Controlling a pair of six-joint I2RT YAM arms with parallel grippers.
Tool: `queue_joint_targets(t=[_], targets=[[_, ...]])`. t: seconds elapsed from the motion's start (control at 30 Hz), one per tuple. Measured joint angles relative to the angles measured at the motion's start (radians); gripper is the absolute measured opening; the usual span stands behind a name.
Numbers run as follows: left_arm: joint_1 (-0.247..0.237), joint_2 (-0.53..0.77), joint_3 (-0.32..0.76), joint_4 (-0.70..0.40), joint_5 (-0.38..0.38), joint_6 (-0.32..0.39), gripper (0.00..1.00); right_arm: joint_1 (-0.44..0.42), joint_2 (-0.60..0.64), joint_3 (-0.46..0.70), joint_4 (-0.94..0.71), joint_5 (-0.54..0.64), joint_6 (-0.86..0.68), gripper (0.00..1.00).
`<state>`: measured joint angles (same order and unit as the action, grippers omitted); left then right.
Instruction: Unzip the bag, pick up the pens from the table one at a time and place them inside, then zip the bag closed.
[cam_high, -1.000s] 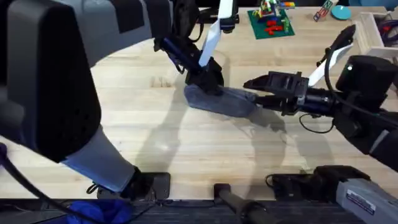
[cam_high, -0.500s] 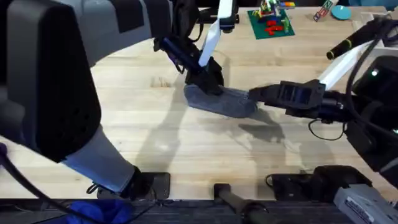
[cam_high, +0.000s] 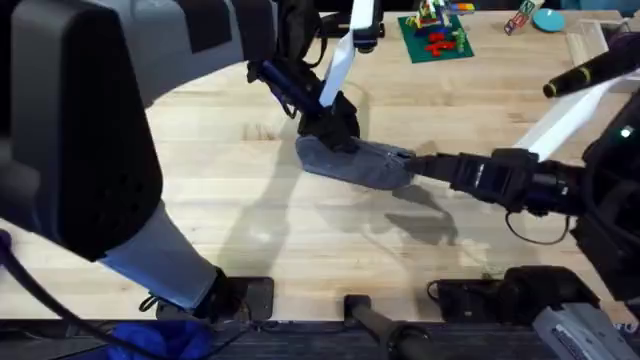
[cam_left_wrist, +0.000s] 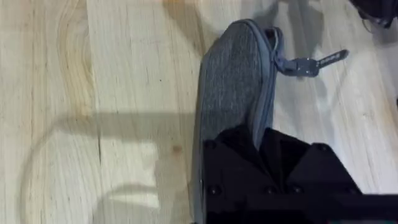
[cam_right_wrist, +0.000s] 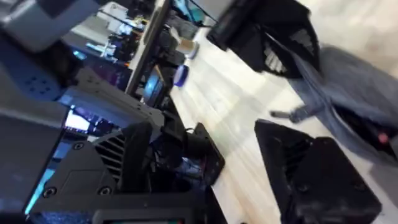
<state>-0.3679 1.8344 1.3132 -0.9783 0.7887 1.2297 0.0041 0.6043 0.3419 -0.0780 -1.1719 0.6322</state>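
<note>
Two arms meet at the bag, a blue-grey fabric pouch lying near the middle of the table with its long side running left to right and slightly toward the arms' bases. The left gripper comes down on the pouch's left, farther end, and in the left wrist view its black fingers are pressed onto the fabric, one on each side of the zipper seam, clamping that end of the bag. In the same view the zipper line runs along the pouch's edge to the far tip, where a small metal pull tab sticks out sideways over the wood. The right gripper reaches in low from the right, its tip at the pouch's right end; its fingers are wide open, not closed on the tab. The right wrist view is tilted and blurred: it shows the grey pouch, the pull tab hanging free beside it, a speck of red-orange at the pouch's edge that may be lining, and the left gripper dark above the fabric. At the table's far edge stands a green plate of coloured bricks.
</note>
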Motion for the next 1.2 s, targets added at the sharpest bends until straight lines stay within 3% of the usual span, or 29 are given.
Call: queue_joint_targets(t=[0.03,0.2,0.23,0.3,0.33,0.4,0.87,1.1,1.2], targets=[[0.0,0.0,0.0,0.0,0.0,0.0,0.041,0.014,-0.019,0.06,-0.216,0.066,-0.085,0.995],[0.0,0.0,0.0,0.001,0.0,0.0,0.041,0.089,-0.029,0.258,-0.598,0.284,-0.249,0.995],[0.0,0.0,0.0,0.002,0.0,0.0,0.041,0.145,-0.031,0.375,-0.711,0.43,-0.295,0.996],[0.0,0.0,0.0,0.002,0.0,0.0,0.041,0.183,-0.034,0.433,-0.765,0.527,-0.298,0.996],[0.0,0.0,0.0,0.002,0.0,0.0,0.041,0.242,-0.038,0.478,-0.804,0.676,-0.255,0.996],[0.0,0.0,0.0,0.001,0.0,0.0,0.041,0.296,-0.038,0.482,-0.813,0.786,-0.172,0.996],[0.0,0.0,0.0,0.001,0.0,0.0,0.041,0.497,-0.018,0.537,-0.86,1.035,0.04,0.996],[0.0,0.0,0.0,0.001,0.0,0.0,0.041,0.593,0.182,0.683,-0.955,1.116,0.047,0.996],[0.0,0.0,0.0,0.001,0.0,0.0,0.041,0.684,0.251,0.703,-0.965,1.187,0.105,0.996]])
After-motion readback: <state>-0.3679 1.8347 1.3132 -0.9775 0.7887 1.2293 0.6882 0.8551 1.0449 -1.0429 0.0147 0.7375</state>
